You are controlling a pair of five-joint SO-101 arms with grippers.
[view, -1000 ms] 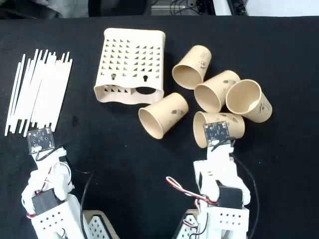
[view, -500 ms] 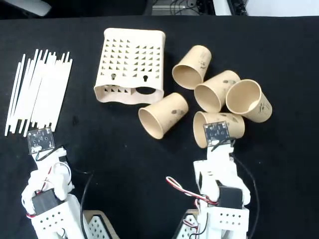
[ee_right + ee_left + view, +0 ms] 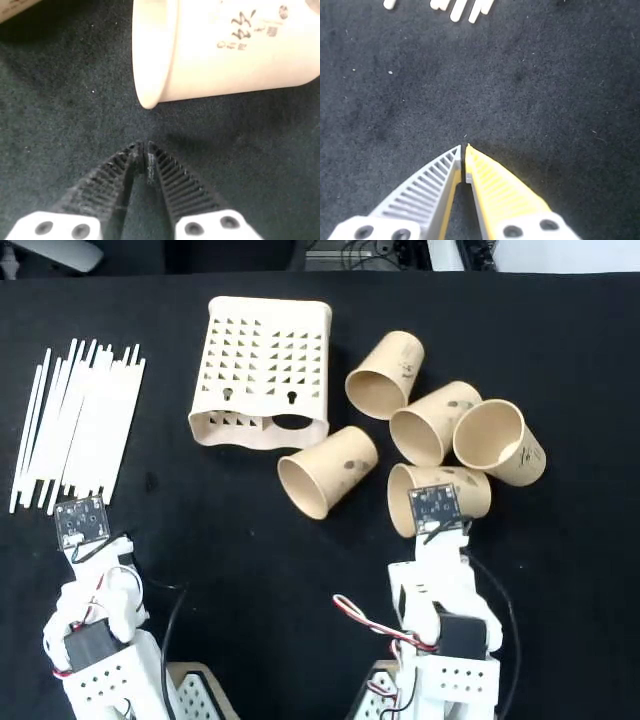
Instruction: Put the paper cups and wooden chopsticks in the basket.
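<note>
Paper cups (image 3: 425, 430) and wooden chopsticks (image 3: 75, 420) lie loose outside the basket (image 3: 262, 375).
Right gripper (image 3: 142, 147) closed, empty, tips just short of one tipped cup's rim; dark print on its side. Left gripper (image 3: 464, 150) closed, empty, chopstick ends near ahead.

A black counter (image 3: 560, 360) with a matte, felt-like top flecked with pale lint spans the scene, and beyond its far edge lie dark tangled cables (image 3: 350, 254) and a white object (image 3: 55, 252) near one corner.
</note>
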